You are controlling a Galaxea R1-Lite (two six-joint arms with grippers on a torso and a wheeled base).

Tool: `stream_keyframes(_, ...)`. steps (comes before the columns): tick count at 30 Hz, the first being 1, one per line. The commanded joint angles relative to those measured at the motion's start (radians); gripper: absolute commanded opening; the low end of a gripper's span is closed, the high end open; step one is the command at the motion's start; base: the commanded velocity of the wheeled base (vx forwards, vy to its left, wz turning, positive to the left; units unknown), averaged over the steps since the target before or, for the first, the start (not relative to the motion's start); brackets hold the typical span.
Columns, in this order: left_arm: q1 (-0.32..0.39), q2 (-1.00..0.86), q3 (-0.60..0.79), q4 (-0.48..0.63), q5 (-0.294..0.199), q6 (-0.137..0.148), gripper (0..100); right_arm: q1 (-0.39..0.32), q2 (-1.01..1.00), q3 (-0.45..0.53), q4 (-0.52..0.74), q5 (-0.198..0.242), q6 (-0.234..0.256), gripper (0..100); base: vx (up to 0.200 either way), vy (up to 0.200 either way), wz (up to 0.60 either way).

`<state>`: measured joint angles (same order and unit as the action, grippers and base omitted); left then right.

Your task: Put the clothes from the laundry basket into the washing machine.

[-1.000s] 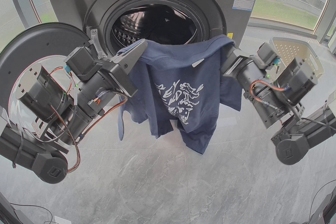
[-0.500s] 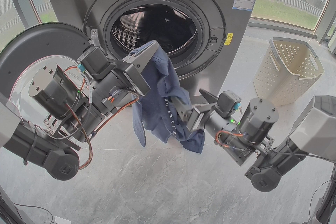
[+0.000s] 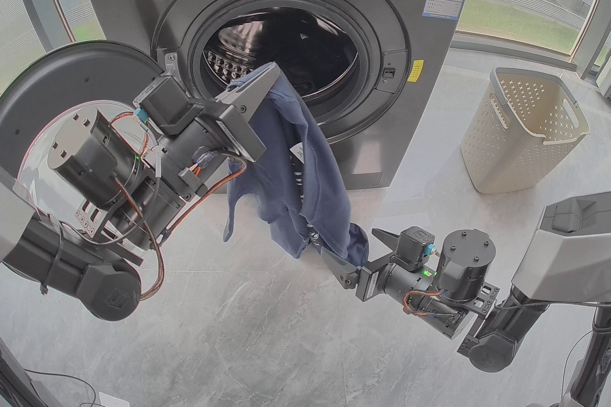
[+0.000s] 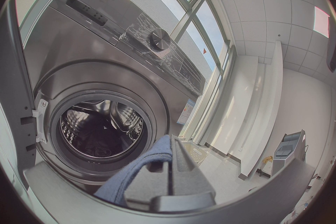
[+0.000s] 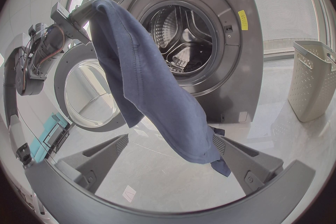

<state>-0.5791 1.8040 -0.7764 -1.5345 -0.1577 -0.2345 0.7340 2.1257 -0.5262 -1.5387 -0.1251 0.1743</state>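
Head view, left to right: left gripper (image 3: 264, 81) clamped on navy T-shirt (image 3: 318, 192), hanging before washing machine (image 3: 407, 14) opening; right gripper (image 3: 350, 243) fingers spread apart at shirt hem; laundry basket (image 3: 503, 141) on floor, well apart.

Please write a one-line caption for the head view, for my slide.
Left gripper holds a navy T-shirt before the open washing machine, hem by the open right gripper; laundry basket at right.
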Motion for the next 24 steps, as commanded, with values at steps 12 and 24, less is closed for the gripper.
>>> stream_keyframes(12, 0.004, -0.002, -0.001, -0.009, 0.0, 0.001, 0, -0.09, -0.04, 0.026, 0.0, 0.018, -0.004, 100, 0.0, 0.0, 0.0)
stream_keyframes(24, -0.001, -0.014, 0.006, -0.01, -0.003, 0.001, 0, -0.137, 0.204, -0.304, 0.022, 0.071, -0.039, 100, 0.0, 0.0, 0.0)
